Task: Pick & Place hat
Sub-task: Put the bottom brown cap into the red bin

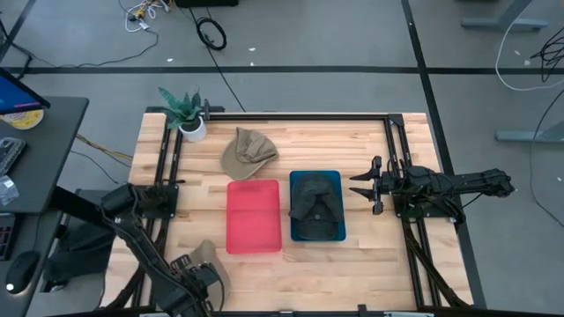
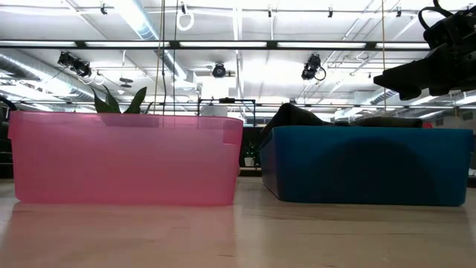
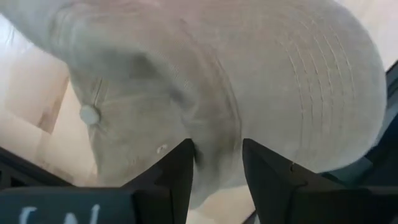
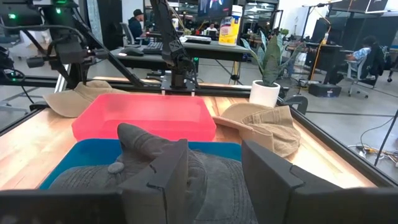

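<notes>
Three hats show. A dark grey hat lies inside the blue bin, its crown showing over the rim. A khaki hat rests flat on the table beyond the pink bin, which holds nothing. My left gripper, at the table's near-left corner, is closing on a beige hat that fills the left wrist view. My right gripper hangs open just right of the blue bin, its fingers pointing over the dark hat. My left gripper has not yet pinched the beige hat; its two fingers are still apart at a fold of the crown cloth, between the top button and the stitched brim. Whether the hat is lifted off the table, I cannot tell.
A potted plant stands at the far-left corner. A black frame rail borders the working area on the far, left and right sides. Bare wood lies in front of the bins. People sit at desks beyond the table.
</notes>
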{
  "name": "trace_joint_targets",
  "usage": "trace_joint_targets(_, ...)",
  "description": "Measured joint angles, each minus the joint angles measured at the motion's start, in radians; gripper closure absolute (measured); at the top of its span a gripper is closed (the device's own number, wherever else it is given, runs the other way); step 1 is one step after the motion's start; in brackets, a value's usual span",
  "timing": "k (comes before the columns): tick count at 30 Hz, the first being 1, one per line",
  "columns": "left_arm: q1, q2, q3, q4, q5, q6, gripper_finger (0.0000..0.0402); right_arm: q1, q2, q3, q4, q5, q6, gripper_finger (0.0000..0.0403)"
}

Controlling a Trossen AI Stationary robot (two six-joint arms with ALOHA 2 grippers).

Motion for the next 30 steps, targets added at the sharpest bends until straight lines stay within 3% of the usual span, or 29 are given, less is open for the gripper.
trace_joint_targets(7,0.005,0.012,0.0,0.008,-0.018,0.019,0.0269,0.0,0.0,0.0,0.0,0.0,0.0,0.0247)
trace_joint_targets(9,0.007,0.012,0.0,0.012,-0.017,0.043,0.0289,0.0,0.0,0.0,0.0,0.0,0.0,0.0247)
trace_joint_targets(13,0.017,0.012,0.0,0.012,0.004,0.064,0.038,0.0,0.0,0.0,0.0,0.0,0.0,0.0247)
trace_joint_targets(19,0.024,0.005,0.021,-0.03,0.047,0.123,0.0396,0.0,0.0,0.0,0.0,0.0,0.0,0.0247)
trace_joint_targets(23,0.026,0.005,0.103,-0.141,0.092,0.181,0.0397,0.0,0.0,0.0,0.0,0.0,0.0,0.0247)
trace_joint_targets(30,0.029,0.005,0.352,-0.434,-0.054,0.253,0.0398,0.0,0.0,0.0,0.0,0.0,0.0,0.0247)
